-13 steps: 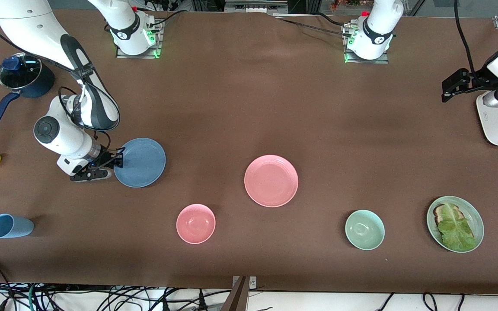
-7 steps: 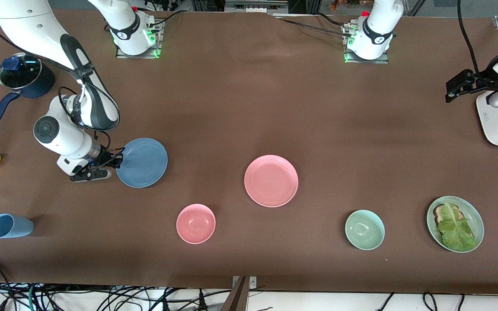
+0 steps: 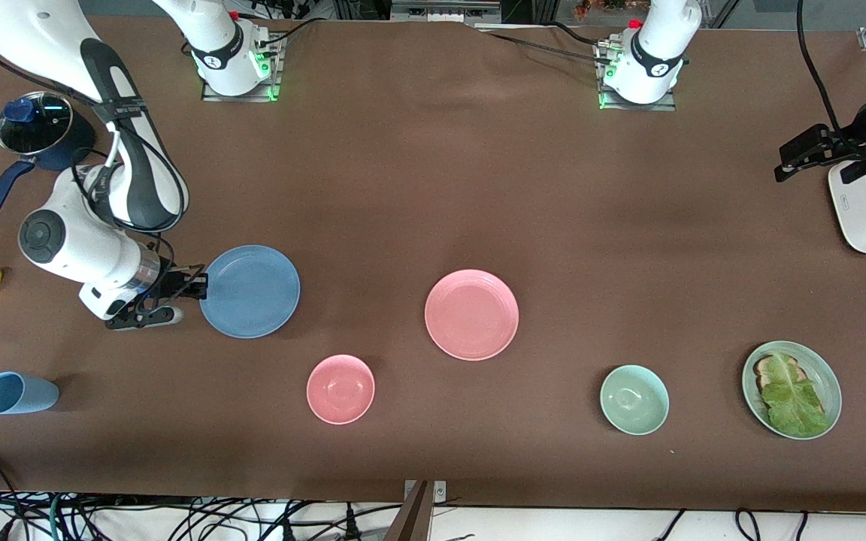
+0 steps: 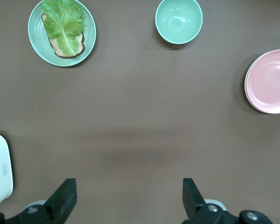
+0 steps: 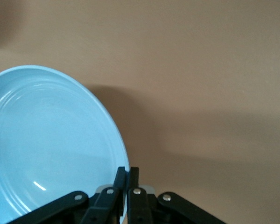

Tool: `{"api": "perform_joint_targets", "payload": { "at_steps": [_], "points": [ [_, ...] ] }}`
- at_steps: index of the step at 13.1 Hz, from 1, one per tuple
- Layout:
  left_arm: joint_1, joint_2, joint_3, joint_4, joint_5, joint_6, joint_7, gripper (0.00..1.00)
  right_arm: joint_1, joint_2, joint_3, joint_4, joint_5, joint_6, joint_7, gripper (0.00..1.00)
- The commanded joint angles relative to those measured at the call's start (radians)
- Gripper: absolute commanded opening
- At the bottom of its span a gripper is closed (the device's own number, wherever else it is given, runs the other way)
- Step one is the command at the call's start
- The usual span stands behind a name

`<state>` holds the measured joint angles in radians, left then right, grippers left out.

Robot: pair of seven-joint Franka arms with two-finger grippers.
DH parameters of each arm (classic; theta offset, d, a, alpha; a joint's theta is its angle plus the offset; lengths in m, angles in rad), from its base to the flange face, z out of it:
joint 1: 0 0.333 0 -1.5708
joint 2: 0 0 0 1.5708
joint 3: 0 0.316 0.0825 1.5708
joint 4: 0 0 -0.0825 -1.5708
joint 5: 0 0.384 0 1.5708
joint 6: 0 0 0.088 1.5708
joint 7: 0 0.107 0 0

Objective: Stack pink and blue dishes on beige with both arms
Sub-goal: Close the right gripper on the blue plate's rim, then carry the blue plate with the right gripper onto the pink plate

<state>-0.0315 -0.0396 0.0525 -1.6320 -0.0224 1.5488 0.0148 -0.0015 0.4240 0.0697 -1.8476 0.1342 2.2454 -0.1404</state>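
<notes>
My right pincer [image 3: 196, 286], frame left, is clamped on the blue plate [image 3: 250, 291] rim. My left pincer [image 4: 128, 198] hangs wide over bare bench [image 3: 433, 173], pink plate [image 3: 471, 315] mid-frame.

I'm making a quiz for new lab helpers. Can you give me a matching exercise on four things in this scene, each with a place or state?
1 blue plate
2 pink plate
3 left gripper
4 green plate

A open over bare table
B holds toast and lettuce
C rim pinched by the right gripper
D flat mid-table, untouched

Pairs: 1-C, 2-D, 3-A, 4-B
</notes>
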Motion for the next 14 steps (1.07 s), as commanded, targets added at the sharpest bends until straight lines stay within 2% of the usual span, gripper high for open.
{"api": "perform_joint_targets", "payload": {
  "at_steps": [1,3,6,10,14],
  "points": [
    [-0.007,0.004,0.003,-0.003,-0.005,0.013,-0.004,1.0,-0.006,-0.037,0.038,0.036,0.028,-0.058,-0.007,0.0],
    [-0.007,0.003,0.003,-0.003,-0.005,0.008,-0.003,1.0,0.032,-0.037,0.053,0.086,0.031,-0.09,0.037,0.0],
    [-0.007,0.004,0.001,-0.003,-0.005,0.008,-0.003,1.0,0.19,-0.03,0.042,0.126,0.033,-0.092,0.259,0.0],
    [-0.01,0.015,0.001,0.015,-0.004,0.008,-0.007,1.0,0.446,0.053,-0.062,0.229,0.027,-0.092,0.516,0.0],
    [0.002,0.049,0.007,0.06,-0.016,0.008,-0.006,1.0,0.619,0.201,-0.123,0.405,0.025,-0.09,0.743,0.0]
  ]
}}
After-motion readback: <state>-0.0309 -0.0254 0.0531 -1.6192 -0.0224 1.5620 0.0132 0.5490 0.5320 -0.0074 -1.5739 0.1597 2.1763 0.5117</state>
